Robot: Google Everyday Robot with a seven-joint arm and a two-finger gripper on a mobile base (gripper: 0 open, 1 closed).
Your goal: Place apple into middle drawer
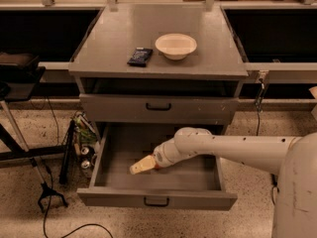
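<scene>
The middle drawer (99, 157) is pulled wide open below the upper drawer front (158, 108). My arm reaches from the right down into its tray. My gripper (141, 165) is cream-coloured, low inside the tray, left of its centre and close to the floor. The apple does not show clearly; it is mostly hidden at or under the gripper.
A cream-white bowl (176, 45) and a small dark packet (140, 56) lie on the grey cabinet top (213, 53). Cables, cans and a black stand (49, 182) crowd the floor left of the cabinet. The open drawer's front (157, 199) juts out toward me.
</scene>
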